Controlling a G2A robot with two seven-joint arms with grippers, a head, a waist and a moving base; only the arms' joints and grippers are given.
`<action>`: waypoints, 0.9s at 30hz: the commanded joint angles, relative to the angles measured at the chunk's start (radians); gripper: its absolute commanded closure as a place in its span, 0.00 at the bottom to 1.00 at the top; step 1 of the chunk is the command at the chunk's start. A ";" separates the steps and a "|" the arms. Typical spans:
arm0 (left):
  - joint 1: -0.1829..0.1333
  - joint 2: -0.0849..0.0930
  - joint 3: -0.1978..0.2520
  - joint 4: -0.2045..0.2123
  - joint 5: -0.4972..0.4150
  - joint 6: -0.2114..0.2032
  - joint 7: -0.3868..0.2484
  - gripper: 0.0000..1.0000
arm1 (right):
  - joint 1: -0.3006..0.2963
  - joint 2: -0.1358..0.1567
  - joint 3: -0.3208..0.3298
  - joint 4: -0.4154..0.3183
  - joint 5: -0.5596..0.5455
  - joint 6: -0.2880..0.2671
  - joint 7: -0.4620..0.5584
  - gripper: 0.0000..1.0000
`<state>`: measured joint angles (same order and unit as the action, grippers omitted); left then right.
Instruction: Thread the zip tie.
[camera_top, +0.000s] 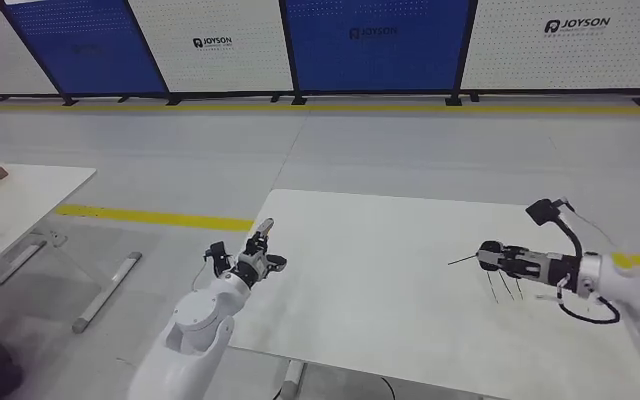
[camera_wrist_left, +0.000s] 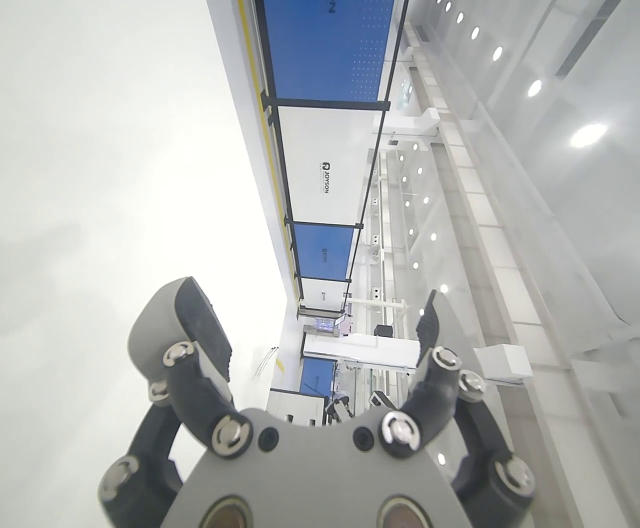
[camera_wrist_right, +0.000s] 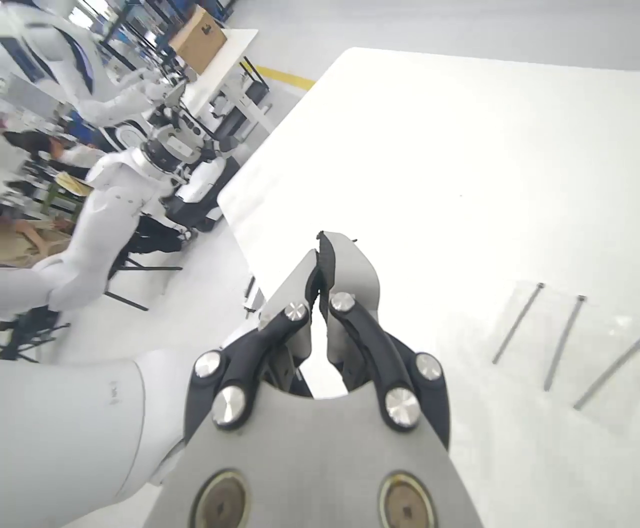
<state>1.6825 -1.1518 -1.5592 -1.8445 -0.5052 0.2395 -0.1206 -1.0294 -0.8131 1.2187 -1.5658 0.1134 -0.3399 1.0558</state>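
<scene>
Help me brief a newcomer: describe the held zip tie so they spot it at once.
Start at the white table; over its right side hovers the right end effector. The zip tie is the thin dark strip poking from its shut tips toward the table's middle. Unlike three loose ties lying nearby, it is held up.

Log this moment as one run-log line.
left gripper: open, empty | right gripper: shut on zip tie | spare zip ties: lying on table | threading: not yet done

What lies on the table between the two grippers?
Bare table in the top view, from the left gripper to the thin zip tie sticking out of the shut right gripper.
</scene>
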 joint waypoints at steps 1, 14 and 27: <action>-0.006 -0.003 0.042 0.007 0.032 -0.007 -0.003 0.00 | -0.001 -0.006 -0.001 -0.016 0.095 0.000 -0.024 1.00; -0.087 -0.023 0.189 0.067 0.035 0.017 0.045 0.00 | 0.052 -0.051 -0.124 0.022 0.181 0.000 -0.058 1.00; -0.221 -0.050 0.406 0.192 0.183 -0.028 0.033 0.00 | 0.136 -0.144 -0.339 0.138 0.292 0.059 -0.238 1.00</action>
<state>1.4774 -1.1987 -1.1788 -1.6724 -0.3316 0.2166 -0.0879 -0.9163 -0.9448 0.9144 -1.4489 0.4121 -0.2929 0.8293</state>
